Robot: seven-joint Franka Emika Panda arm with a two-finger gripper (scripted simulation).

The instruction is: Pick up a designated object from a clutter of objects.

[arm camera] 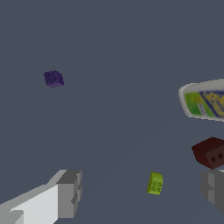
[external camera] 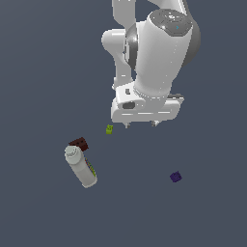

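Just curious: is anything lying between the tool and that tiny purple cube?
No. In the exterior view, only bare floor separates the tool and the purple cube.

Both renders are evenly, rather dimly lit over a flat slate-grey ground with no visible cast shadows. The glossy white robot arm (external camera: 154, 58) carries soft highlights. Edges look pixelated; the white cylindrical bottle's yellow-green label (arm camera: 205, 103) is smeared and unreadable.

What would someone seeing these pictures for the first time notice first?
The big white robot arm fills the top of the exterior view, its gripper open above the floor. Below lie a white bottle touching a dark red-brown block, and, alone toward the exterior view's right, a tiny purple cube.
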